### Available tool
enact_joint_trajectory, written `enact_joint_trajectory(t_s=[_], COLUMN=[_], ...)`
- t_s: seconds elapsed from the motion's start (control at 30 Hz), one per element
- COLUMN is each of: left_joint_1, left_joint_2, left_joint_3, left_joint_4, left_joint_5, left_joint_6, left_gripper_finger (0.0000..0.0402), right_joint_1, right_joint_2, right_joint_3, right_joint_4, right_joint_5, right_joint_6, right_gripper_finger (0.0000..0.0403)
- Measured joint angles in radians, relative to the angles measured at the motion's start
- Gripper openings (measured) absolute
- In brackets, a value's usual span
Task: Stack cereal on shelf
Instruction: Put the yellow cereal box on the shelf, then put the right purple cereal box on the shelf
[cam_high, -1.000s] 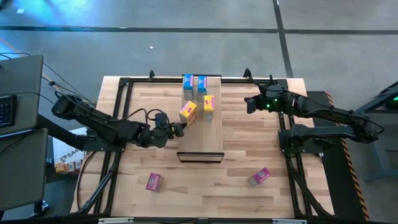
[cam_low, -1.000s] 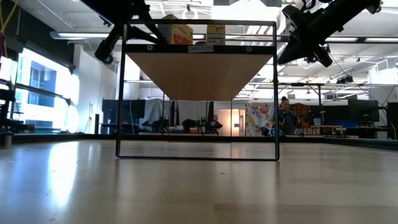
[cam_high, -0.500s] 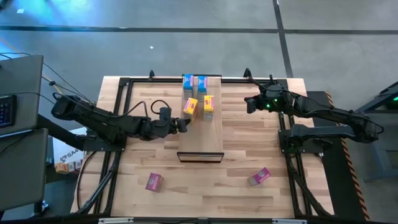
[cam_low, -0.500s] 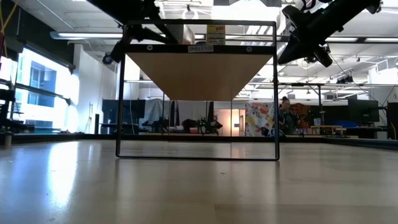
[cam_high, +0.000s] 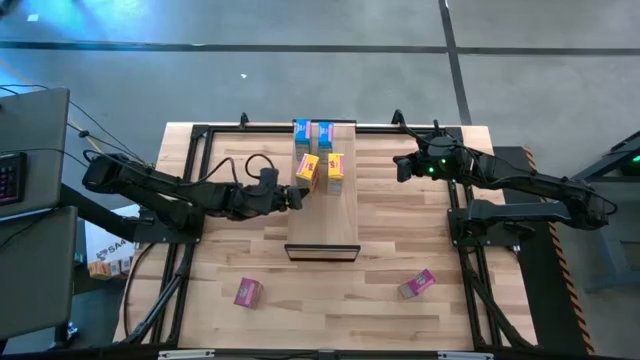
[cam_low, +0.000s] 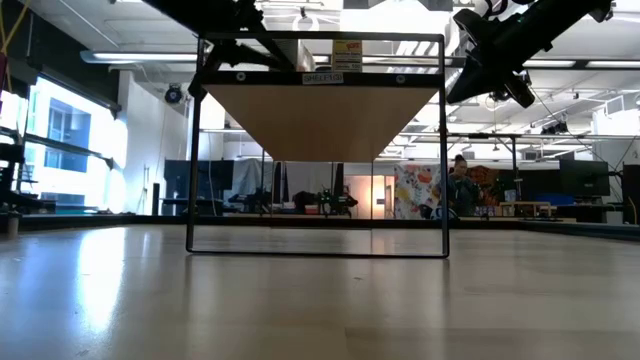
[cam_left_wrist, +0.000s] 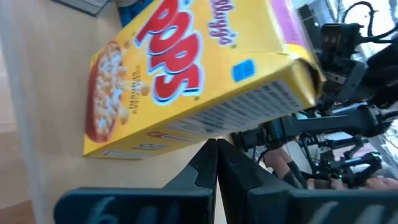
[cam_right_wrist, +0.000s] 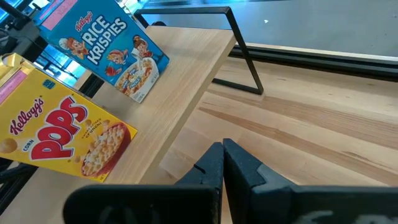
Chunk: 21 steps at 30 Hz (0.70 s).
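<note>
The shelf (cam_high: 325, 222) is a pale plank raised on a black frame (cam_low: 192, 150). On its far end stand two blue boxes (cam_high: 302, 132) (cam_high: 324, 132) and two yellow boxes (cam_high: 307, 169) (cam_high: 335, 171), each on its bottom face. My left gripper (cam_high: 296, 197) is shut at the shelf's left side, its tips (cam_left_wrist: 216, 144) right at the left yellow box (cam_left_wrist: 199, 81). My right gripper (cam_high: 399, 168) (cam_right_wrist: 222, 147) is shut and hovers right of the shelf, touching nothing. Two pink boxes (cam_high: 248, 292) (cam_high: 417, 284) lie on the tabletop. My left gripper's shut fingertips (cam_left_wrist: 211, 155) stand level at the lower edge of the yellow box's narrow printed side (cam_left_wrist: 186, 127), coming from the table's left. I cannot tell whether they touch it. The box stands upright on the shelf.
The near half of the shelf (cam_high: 322, 235) is bare plank. The black frame posts (cam_right_wrist: 245, 56) rise around the shelf. The pink boxes lie near the table's near edge, one left and one right. A person (cam_low: 460, 185) stands in the room far behind the table.
The left yellow box, tilted a second ago, now stands upright and has moved toward the far edge, beside the other yellow box. My left gripper has moved toward the far edge with it.
</note>
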Motion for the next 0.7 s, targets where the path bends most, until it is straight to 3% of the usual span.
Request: enact_joint_trajectory(t_s=[0.13,0.27,0.37,0.47,0.57,0.7], left_joint_1=[0.000,-0.003,-0.027,-0.049,-0.045,-0.032], left_joint_2=[-0.010,-0.117,-0.234,-0.375,-0.473,-0.538], left_joint_3=[-0.001,0.000,-0.002,-0.001,0.000,0.000], left_joint_4=[-0.009,-0.019,-0.055,-0.112,-0.207,-0.312], left_joint_5=[0.064,0.131,0.154,0.199,0.174,0.097], left_joint_6=[0.066,0.149,0.266,0.463,0.530,0.556], left_gripper_finger=[0.0000,0.0000,0.0000,0.0000,0.0000,0.0000], right_joint_1=[0.000,0.000,0.000,0.000,0.000,0.000], right_joint_2=[0.000,-0.025,-0.061,-0.091,-0.095,-0.092], right_joint_3=[0.000,0.000,0.000,0.000,0.000,0.000], right_joint_4=[0.009,0.085,0.157,0.255,0.354,0.382], right_joint_5=[-0.010,-0.062,-0.145,-0.292,-0.418,-0.452], right_joint_6=[-0.001,-0.058,-0.078,-0.056,-0.039,0.022], right_gripper_finger=[0.0000,0.0000,0.0000,0.0000,0.0010,0.0064])
